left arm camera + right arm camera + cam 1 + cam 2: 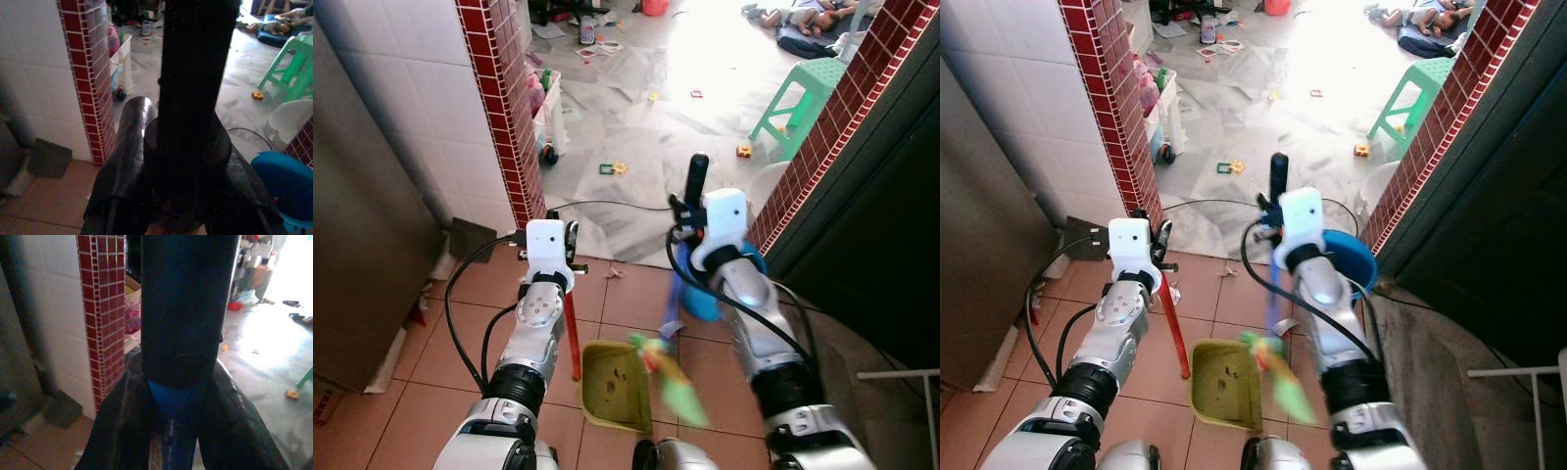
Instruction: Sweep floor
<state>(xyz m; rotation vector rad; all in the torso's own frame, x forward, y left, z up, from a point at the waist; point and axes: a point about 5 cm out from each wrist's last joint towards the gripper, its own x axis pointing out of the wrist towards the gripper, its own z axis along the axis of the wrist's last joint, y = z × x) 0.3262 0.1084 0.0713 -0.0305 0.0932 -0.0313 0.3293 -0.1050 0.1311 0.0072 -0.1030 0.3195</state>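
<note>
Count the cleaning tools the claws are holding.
2. The red-handled dustpan sits on the tiles below the left claw, shut on its handle. The broom, blurred, hangs below the right claw, just right of the pan.

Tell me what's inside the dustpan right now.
The dustpan holds a few small dark specks of debris on its yellow-green floor. Its far right corner is covered by the blurred broom head, so anything lying there can't be seen.
</note>
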